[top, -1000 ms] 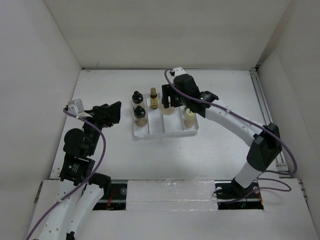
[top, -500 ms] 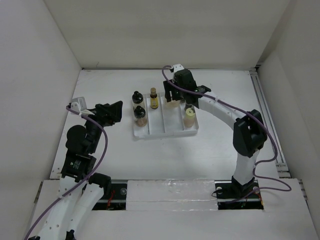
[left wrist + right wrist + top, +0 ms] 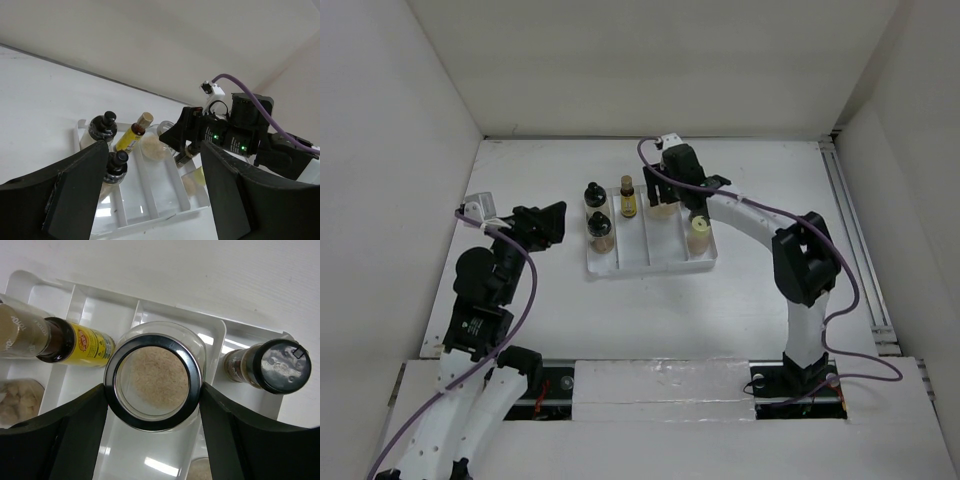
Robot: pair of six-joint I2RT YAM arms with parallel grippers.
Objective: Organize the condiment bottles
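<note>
Lowered over the last second: right gripper (image 3: pixel 152 390), at the upper end of the white divided plastic tray (image 3: pixel 650 262) in the top view, with the elbow link pulled in and standing more upright at right of centre. Clamped on a wide clear glass jar with silver-rimmed lid and tan powder (image 3: pixel 151 147), one black finger against each side of the lid in the right wrist view. Jar upright over the third compartment from the left, dead centre of that wrist frame; resting on the tray floor or just above it, cannot tell. Slim amber glass bottle with yellow label (image 3: pixel 75 342) in the next compartment leftward, just beside the jar. Small dark-capped glass bottle (image 3: pixel 272 367) in the rightmost compartment, upper right of the wrist frame. Cream-yellow bottle (image 3: pixel 699 236) in that same compartment, lower in the top view. Black-capped glass bottle with tan contents (image 3: pixel 591 192) at the upper end of the leftmost compartment, second black-capped bottle (image 3: pixel 599 228) right below it. Left gripper (image 3: pixel 552 224) barely shifted, left of centre in the top view, well apart from the tray, fingers spread open, nothing between them.
</note>
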